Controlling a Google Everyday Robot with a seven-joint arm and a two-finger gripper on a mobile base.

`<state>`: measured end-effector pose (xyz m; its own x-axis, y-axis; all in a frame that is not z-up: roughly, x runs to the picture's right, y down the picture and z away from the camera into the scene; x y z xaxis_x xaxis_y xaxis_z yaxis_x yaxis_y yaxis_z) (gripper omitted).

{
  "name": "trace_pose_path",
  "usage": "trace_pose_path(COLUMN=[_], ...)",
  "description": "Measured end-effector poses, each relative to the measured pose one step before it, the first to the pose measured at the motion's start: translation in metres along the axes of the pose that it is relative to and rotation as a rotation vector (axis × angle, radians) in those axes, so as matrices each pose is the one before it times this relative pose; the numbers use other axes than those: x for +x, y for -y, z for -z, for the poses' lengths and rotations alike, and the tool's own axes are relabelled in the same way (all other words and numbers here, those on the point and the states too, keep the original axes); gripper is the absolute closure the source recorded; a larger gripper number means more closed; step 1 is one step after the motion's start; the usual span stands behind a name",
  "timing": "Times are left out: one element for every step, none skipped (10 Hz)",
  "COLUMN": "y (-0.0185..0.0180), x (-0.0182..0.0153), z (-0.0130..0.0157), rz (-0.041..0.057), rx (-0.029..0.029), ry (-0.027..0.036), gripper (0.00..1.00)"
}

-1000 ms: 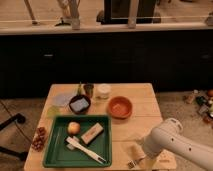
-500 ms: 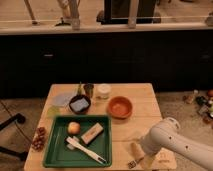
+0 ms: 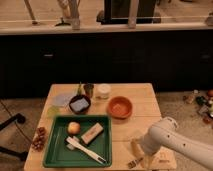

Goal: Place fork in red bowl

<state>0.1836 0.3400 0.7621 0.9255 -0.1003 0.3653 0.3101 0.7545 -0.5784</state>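
The pincer [image 3: 136, 151] of the white arm hangs low over the front right of the pale wooden tabletop [image 3: 137, 95]; whether it is clenched or released cannot be told. Just beneath it, the small shiny silver fork [image 3: 133, 163] lies on the wood, in the same place as half a second ago. The round orange-red bowl [image 3: 120, 106] stands unmoved, well apart. Left of it sits a smaller dark bowl with a blue-grey inside [image 3: 80, 104]. The green rectangular tray [image 3: 103, 145] holds a round yellow-orange fruit [image 3: 74, 127], a tan block [image 3: 92, 133] and white plastic utensils [image 3: 86, 149].
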Motion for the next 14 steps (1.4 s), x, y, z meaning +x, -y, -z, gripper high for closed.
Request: trace_pose_path(y=[-0.00011, 0.00001, -0.0005, 0.00043, -0.00009, 0.00101, 0.00126, -0.0038, -0.00057, 0.00093, 0.00069, 0.00038, 0.00159, 0.00113], x=[0.00067, 0.00016, 0.00064, 0.00044, -0.00037, -0.00055, -0.00094, 0.00122, 0.00193, 0.00002, -0.00108, -0.0011, -0.00102, -0.00156], z=[-0.00261, -0.00133, -0.00029, -0.00024, 0.0, 0.00132, 0.00298, 0.00109, 0.00229, 0.0009, 0.00034, -0.00221, -0.00269, -0.00147], rz=[-0.00082, 0.00047, -0.00133, -0.00206, -0.0012, 0.00155, 0.00332, 0.00103, -0.002, 0.00109, 0.00042, 0.00355, 0.00277, 0.00215], rx=[-0.00992, -0.00588, -0.00386, 0.00159, -0.00076, 0.00178, 0.00141, -0.01352, 0.00403, 0.00229, -0.00014, -0.00033, 0.00152, 0.0015], ry=[0.00344, 0.00415, 0.00228, 0.00523, 0.00531, 0.00027, -0.00033, -0.00377, -0.00157, -0.00047, 0.00184, 0.00649, 0.00467, 0.00486], gripper=[0.24, 0.34, 0.41, 0.51, 0.61, 0.72, 0.82, 0.92, 0.99, 1.0, 1.0, 1.0, 1.0, 1.0])
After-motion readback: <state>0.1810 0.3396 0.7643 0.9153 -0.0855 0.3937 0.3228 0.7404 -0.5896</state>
